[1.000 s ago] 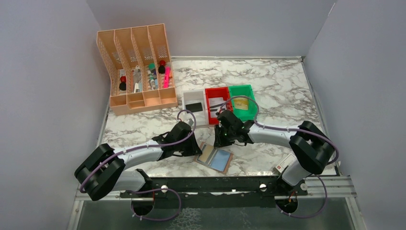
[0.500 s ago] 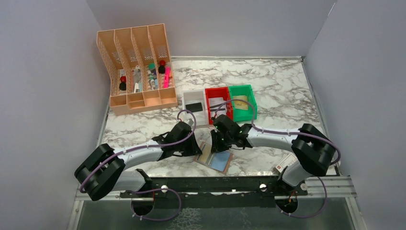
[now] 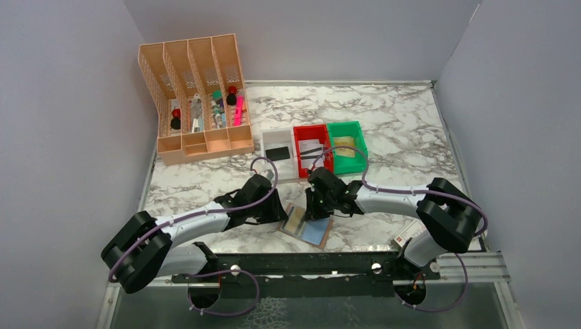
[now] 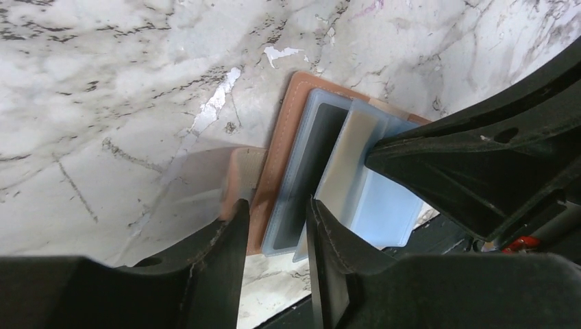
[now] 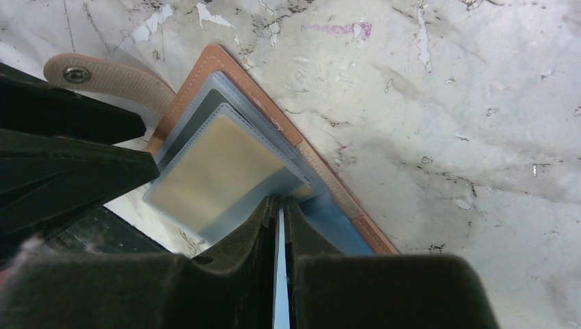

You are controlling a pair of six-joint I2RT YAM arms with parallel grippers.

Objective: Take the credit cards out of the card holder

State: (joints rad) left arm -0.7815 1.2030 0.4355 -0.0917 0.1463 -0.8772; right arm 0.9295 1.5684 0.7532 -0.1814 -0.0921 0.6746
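Left pincer point(image 4: 275, 209): fingers a little spread, hanging over the left edge of the card holder point(image 3: 315, 232). Its brown rim and a clear sleeve show in the gap.
Right pincer point(image 5: 281, 202): fingers pressed nearly together, tips at the edge of the sleeve holding the tan card point(image 5: 216, 171). A thin pale strip shows in the slit; whether it is pinched I cannot tell.
Card holder: one, lying open and flat near the table's front edge, between the two pincers. It is brown outside and pale blue inside, with clear sleeves fanned on top and a strap point(image 5: 103, 75) with a snap stud sticking out at one side.
Cards in the holder: one tan card in the top sleeve. A dark grey panel point(image 4: 312, 164) sits in the sleeve beside it; card or not, I cannot tell.
Bins: three in a row, side by side, just behind the pincers: white bin point(image 3: 266, 157), red bin point(image 3: 296, 147), green bin point(image 3: 362, 147).
Cards in the bins: one black card point(image 3: 277, 152) in the white, one yellowish card point(image 3: 344, 149) in the green, and a pale flat piece point(image 3: 310, 146) in the red.
Organizer point(image 3: 195, 103): one, peach, with four upright slots holding pens and small things, at the back left.
Arms: two, both reaching to the holder.
Table point(image 3: 411, 130): white marble with grey veins, scuffed and chipped close up, with a black rail point(image 3: 308, 260) along the near edge.
Room: plain pale grey walls point(image 3: 308, 34) on the left, back and right.
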